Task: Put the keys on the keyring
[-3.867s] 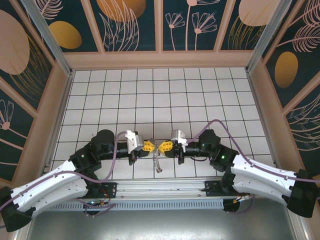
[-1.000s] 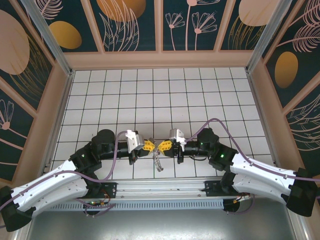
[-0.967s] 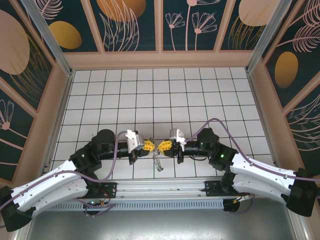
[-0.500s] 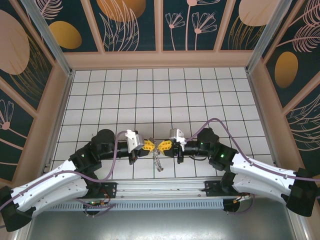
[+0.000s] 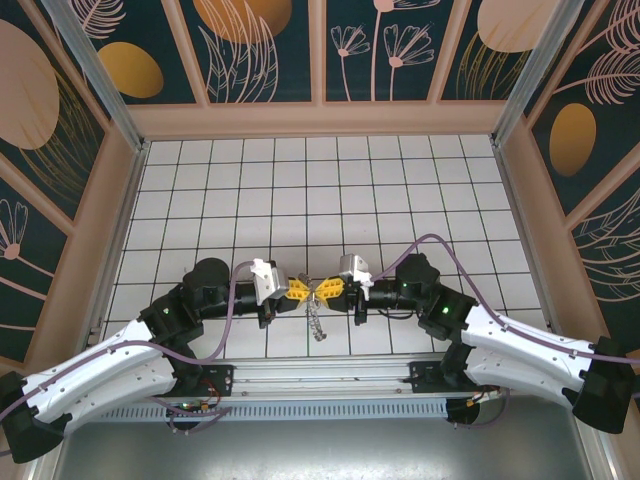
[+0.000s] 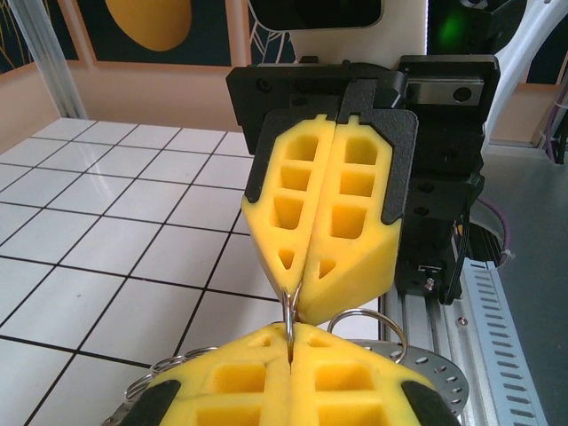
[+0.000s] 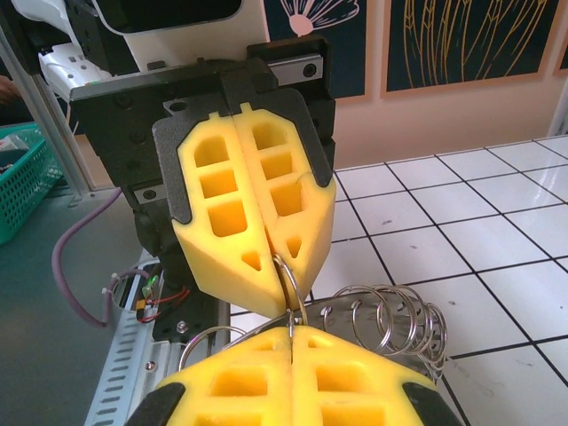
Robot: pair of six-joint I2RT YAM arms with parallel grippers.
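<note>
The left gripper (image 5: 298, 291) and right gripper (image 5: 328, 290) had edged closer, both clamped on the ring (image 7: 289, 277) (loops (image 7: 390, 324) dangling near); threading seemed unfinished.

Glossy steel-like wire is shown in the keyring (image 7: 390, 324); at its 10 o'clock, the yellow fingers (image 7: 222, 217) appear matt, possibly moulded plastic.

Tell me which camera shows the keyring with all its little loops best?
The right wrist view. There the keyring hangs close up, its small loops fanned out clearly. The left wrist view catches a few curved bits of it. The top external view makes it a tiny dangling strand.
</note>
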